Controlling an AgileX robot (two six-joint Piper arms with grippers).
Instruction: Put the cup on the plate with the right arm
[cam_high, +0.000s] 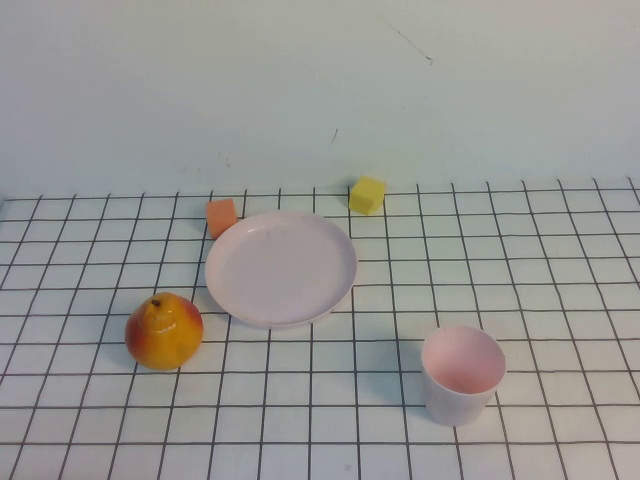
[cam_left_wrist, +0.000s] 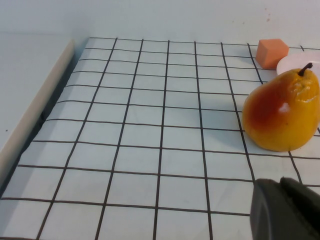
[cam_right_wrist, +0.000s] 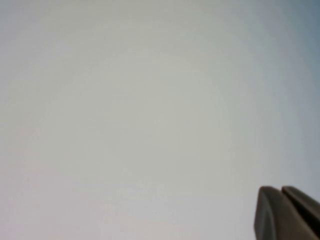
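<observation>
Showing only overhead: cup (cam_high: 462, 373).

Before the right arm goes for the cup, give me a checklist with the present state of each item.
1. Cup upright, mouth up, nothing in it: ok.
2. Plate bare, room for the cup: ok.
3. Table between cup and plate free of things; pear, orange block and yellow block lie off that line: ok.
4. Right claw open for the grasp: not ok, its fingers are together.
5. Right claw aimed at the cup: not ok, its wrist view shows only a blank surface.
6. Left claw out of the way, low beside the pear on the robot's left: ok, fingers together.
</observation>
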